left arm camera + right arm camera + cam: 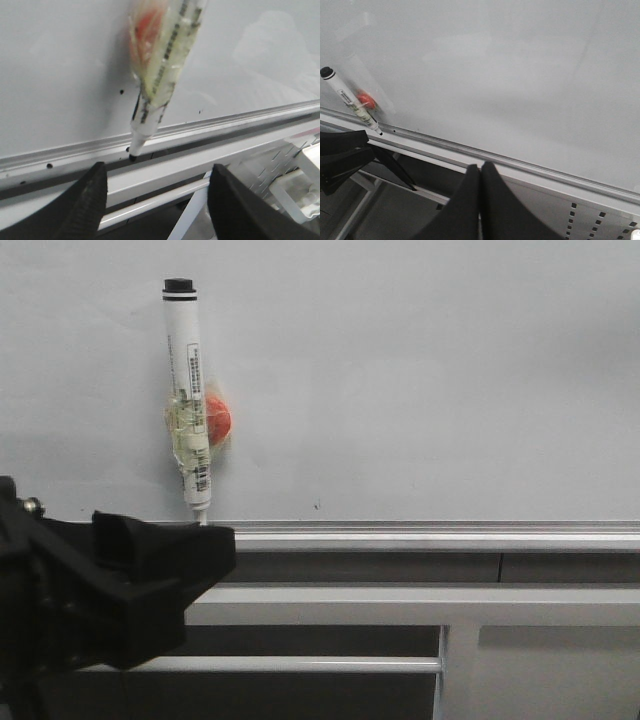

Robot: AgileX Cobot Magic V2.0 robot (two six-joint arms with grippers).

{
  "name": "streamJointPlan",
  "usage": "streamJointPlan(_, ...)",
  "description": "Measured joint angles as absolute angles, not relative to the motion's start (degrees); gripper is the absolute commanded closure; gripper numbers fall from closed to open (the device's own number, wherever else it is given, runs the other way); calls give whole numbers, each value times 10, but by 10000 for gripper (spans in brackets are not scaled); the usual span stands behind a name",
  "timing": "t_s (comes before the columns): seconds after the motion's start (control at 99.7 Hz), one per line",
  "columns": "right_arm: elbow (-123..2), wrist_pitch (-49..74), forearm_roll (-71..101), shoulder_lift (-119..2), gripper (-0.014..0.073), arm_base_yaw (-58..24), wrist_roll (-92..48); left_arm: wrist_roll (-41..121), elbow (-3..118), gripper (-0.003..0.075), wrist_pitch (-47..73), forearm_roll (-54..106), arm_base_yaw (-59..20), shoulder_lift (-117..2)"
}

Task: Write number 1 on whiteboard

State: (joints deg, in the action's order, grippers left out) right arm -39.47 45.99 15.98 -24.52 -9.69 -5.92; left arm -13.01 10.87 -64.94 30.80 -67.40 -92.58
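The whiteboard (pixel 420 370) fills the back of every view, with its silver rail (pixel 420 536) along the lower edge. No stroke of the number 1 shows on it. A white marker (pixel 189 400) with a black cap end up stands tip-down on the rail, taped to a red magnet (pixel 217 418). It also shows in the left wrist view (pixel 162 70) and the right wrist view (pixel 350 102). My left gripper (pixel 157 200) is open and empty, just below the marker's tip (pixel 132 157). My right gripper (pixel 481 200) is shut and empty, below the rail to the right.
White bars and panels (pixel 400 605) run below the rail. A perforated panel (pixel 600 220) and a clear tray (pixel 300 187) lie at the lower right. Small dark specks (pixel 121 92) dot the board near the marker.
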Motion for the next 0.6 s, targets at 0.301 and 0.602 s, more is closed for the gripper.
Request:
streamJointPlan(0.301, -395, 460, 159, -245, 657, -97, -59, -130, 129, 314, -652, 320, -642, -927)
streamJointPlan(0.602, -395, 460, 159, -245, 657, -97, -59, -127, 144, 314, -652, 307, -636, -928)
